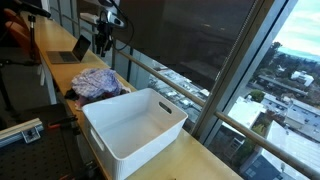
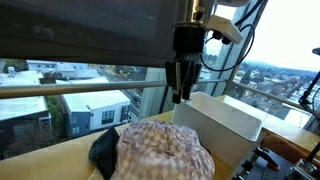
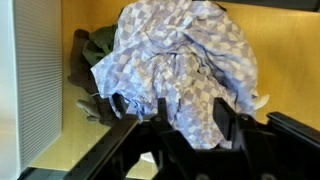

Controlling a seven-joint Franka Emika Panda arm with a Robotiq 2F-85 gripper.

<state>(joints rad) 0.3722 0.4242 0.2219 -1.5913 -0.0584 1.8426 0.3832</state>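
A crumpled pile of checkered lilac-and-white cloth (image 3: pixel 185 60) lies on the wooden counter, with a dark garment (image 3: pixel 92 60) tucked under its edge. It shows in both exterior views (image 1: pixel 100 83) (image 2: pixel 165 150). My gripper (image 3: pixel 190 112) hangs well above the pile with its fingers apart and nothing between them. In the exterior views the gripper (image 1: pixel 101 44) (image 2: pixel 181 85) is clear of the cloth, not touching it.
A white plastic bin (image 1: pixel 135 125) (image 2: pixel 230 120) stands on the counter next to the cloth; its ribbed wall shows in the wrist view (image 3: pixel 30 80). A laptop (image 1: pixel 72 50) sits farther along the counter. Glass windows and a railing (image 1: pixel 190 90) run along one side.
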